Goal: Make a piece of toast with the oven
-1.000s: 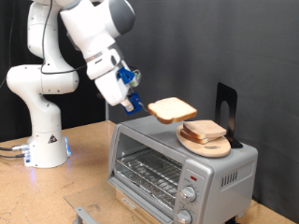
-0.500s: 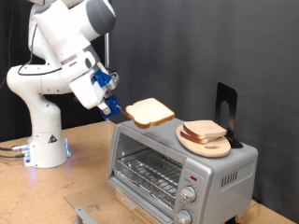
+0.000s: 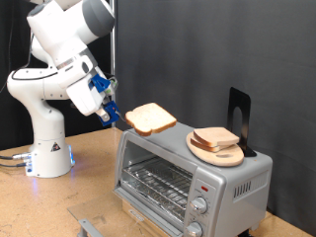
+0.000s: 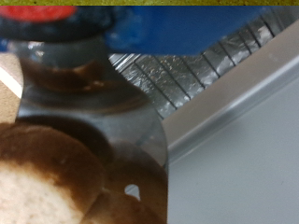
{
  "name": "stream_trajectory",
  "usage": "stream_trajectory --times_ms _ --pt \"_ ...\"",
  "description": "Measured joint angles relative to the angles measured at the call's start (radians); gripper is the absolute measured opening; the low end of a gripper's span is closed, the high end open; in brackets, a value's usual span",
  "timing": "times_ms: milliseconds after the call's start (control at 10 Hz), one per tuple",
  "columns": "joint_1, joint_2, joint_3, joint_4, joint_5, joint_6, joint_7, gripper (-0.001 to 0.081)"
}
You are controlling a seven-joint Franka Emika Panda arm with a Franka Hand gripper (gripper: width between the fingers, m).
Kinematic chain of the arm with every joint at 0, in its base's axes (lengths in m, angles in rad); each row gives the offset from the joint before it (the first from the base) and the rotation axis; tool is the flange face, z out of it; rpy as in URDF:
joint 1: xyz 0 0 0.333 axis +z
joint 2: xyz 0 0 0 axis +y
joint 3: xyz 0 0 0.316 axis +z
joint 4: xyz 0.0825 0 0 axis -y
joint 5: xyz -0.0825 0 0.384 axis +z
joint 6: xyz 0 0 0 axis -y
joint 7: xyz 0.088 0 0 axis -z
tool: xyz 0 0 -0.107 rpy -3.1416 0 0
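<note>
While the oven (image 3: 193,170) stands on the counter (image 3: 94,202) with its glass door dropped open and the wire rack (image 3: 158,181) bare inside, the hand (image 3: 116,116) is closed on a metal spatula carrying the piece of toast (image 3: 151,118), holding it flat in the air above the oven's top corner on the exterior view's left. So the slice has been lifted, but, as I judge it, nothing is in the oven yet; loading, shutting the door and setting the knobs (image 3: 197,208) are all left to do. More bread slices (image 3: 215,138) rest on the round wooden plate (image 3: 218,152) on the oven's roof. Against the earlier pictures, arm and slice have swung toward the exterior view's left and slightly lower, away from the plate. The wrist view shows bread blurred up close, with the rack behind it.
</note>
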Motion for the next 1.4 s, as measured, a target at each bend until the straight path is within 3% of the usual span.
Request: stream_trajectory --times_ms 300,500,800,1000,1400 --pt "-0.024 0.021 -0.053 -0.035 0.000 0.011 -0.115 0.0448" --pt "-0.043 0.060 -0.058 -0.058 -0.005 0.099 -0.156 0.0448" --pt "-0.041 0.154 -0.018 -0.099 -0.032 0.279 -0.182 0.0448" --pt "-0.023 0.203 0.006 -0.126 0.011 0.363 -0.241 0.0448" --pt "-0.009 0.218 0.018 -0.146 0.047 0.375 -0.276 0.0448"
